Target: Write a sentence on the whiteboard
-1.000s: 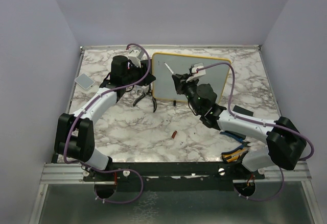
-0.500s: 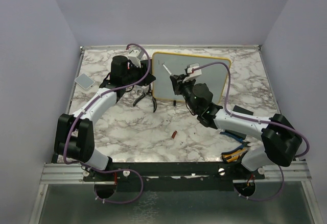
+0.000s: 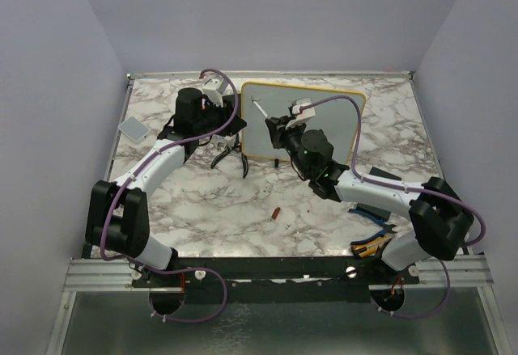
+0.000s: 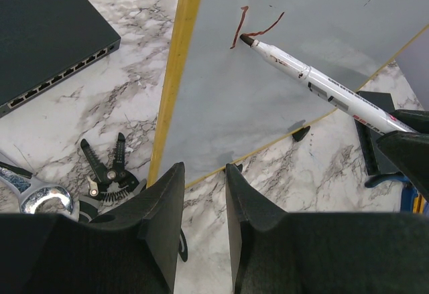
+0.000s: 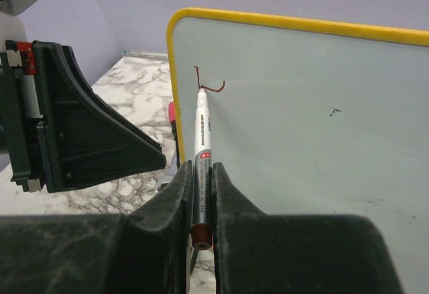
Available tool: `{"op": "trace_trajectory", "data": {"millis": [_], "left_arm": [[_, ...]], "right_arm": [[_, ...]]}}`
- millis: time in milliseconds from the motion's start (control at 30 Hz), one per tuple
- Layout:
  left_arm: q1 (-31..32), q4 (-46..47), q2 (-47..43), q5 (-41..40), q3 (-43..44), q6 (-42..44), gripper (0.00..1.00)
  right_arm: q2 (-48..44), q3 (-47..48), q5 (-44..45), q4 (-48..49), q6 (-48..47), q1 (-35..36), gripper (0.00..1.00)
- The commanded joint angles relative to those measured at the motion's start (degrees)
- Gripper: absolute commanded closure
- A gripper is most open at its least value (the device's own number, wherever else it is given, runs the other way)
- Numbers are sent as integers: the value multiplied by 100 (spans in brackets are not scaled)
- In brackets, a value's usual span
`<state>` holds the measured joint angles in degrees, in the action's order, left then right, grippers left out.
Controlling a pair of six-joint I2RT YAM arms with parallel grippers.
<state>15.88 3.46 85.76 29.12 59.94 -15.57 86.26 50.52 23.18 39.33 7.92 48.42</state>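
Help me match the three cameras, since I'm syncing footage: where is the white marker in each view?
Top external: marker just above centre, slanting over the whiteboard's left part.
Left wrist: marker upper right, tip at the red stroke.
Right wrist: marker centre, upright, clamped in the right end effector.
Shared landmark: the whiteboard's yellow left frame edge.

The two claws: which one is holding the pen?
The right claw: it is shut on the white marker, whose tip is at the whiteboard. The left claw is open and holds nothing.
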Motion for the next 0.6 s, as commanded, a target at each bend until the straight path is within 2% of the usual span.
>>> {"op": "trace_trajectory", "data": {"millis": [0, 567], "left_arm": [[-4, 106, -175, 58, -62, 74, 68], [-5, 102, -220, 41, -62, 87, 68]], "right_arm": [[117, 142, 26, -65, -36, 22, 100], [80, -93, -31, -203, 212, 18, 100]]}}
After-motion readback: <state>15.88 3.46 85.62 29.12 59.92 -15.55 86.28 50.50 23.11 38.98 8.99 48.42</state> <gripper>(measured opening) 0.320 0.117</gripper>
